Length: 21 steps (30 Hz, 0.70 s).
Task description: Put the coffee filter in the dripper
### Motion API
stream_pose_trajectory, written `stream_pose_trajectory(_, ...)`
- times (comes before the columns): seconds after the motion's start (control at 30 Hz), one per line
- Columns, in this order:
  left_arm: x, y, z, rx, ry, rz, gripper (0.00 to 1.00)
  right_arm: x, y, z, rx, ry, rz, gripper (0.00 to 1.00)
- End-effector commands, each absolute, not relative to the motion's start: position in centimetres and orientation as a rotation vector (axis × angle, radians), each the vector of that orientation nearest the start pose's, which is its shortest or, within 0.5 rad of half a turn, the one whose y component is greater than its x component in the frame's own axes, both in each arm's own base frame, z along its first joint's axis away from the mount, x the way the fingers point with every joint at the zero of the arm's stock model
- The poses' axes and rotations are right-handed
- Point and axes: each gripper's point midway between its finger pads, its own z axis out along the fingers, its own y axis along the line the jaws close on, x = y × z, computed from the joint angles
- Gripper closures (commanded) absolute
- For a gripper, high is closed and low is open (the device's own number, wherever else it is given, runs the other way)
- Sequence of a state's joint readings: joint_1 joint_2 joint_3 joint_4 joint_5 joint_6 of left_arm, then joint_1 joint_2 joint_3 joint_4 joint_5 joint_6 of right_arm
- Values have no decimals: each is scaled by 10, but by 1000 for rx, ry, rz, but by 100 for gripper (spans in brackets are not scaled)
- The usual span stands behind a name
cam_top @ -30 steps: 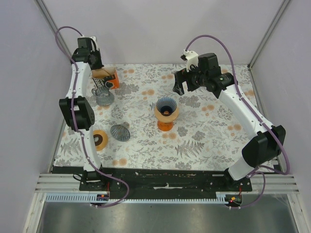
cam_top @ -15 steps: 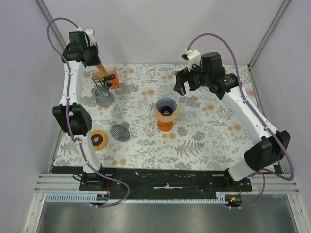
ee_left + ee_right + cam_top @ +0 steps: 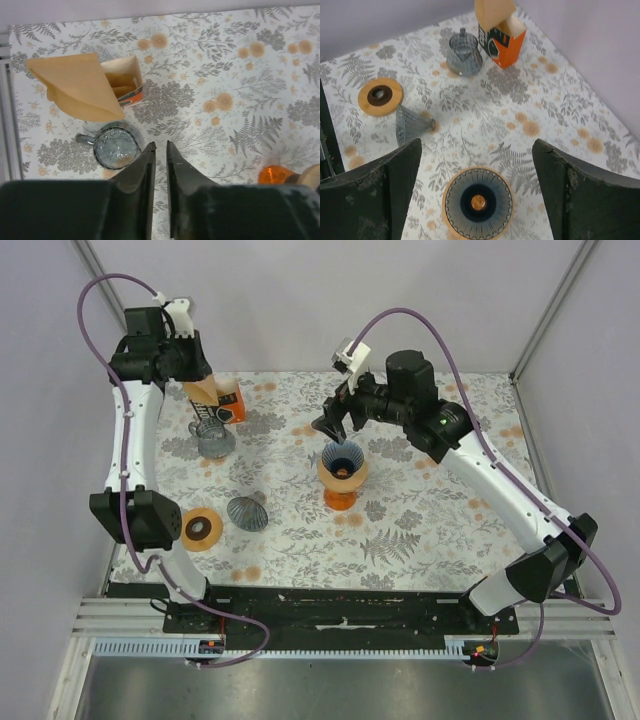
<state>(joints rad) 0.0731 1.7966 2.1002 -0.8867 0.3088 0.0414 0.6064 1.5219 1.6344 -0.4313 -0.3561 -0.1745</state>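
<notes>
- Near left, a wooden ring [image 3: 203, 529] and a grey fluted cone [image 3: 246, 512] lying on its side are best left alone.
- At mid-table the dripper [image 3: 478, 202] is seen upright, with no paper in it. The right gripper [image 3: 476, 145] hangs above it, fingers spread wide on nothing, and is best drawn aside so that the mouth is not blocked.
- Far left, the coffee filter [image 3: 75, 87] is seen standing out of the orange box [image 3: 127, 80], just beyond a glass jug [image 3: 116, 147].
- The left gripper [image 3: 160, 145] is held above that corner, fingers all but together and empty. They should be parted, lowered over the filter's upper edge and closed gently on one sheet. The sheet is then lifted straight, so that the box is not tipped.
</notes>
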Motion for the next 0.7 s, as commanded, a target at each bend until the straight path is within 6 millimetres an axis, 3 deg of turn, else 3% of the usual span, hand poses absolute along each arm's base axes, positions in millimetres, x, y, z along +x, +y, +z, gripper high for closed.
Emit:
stream_pose_trajectory(0.0,493,29,316,83,2139,-26,58,344,318,411,-937,1451,653,2)
stream_pose_trajectory(0.07,506,63,306,-10,2130,39,41,343,317,406,-938,1463,660,2)
stream_pose_trajectory(0.17,518,97,289,-101,2141,-5,36,339,316,397,-945,1483,664,2)
stream_pose_trajectory(0.27,523,113,269,-131,2172,-28,30,340,312,388,-940,1505,645,2)
stream_pose_trajectory(0.4,527,125,242,-239,2200,-173,26,343,312,373,-948,1538,634,2)
stream_pose_trajectory(0.53,535,135,223,-308,2199,-230,34,346,314,360,-972,1568,630,2)
stream_pose_trajectory(0.67,541,123,206,-290,2166,-408,39,346,312,353,-985,1584,611,2)
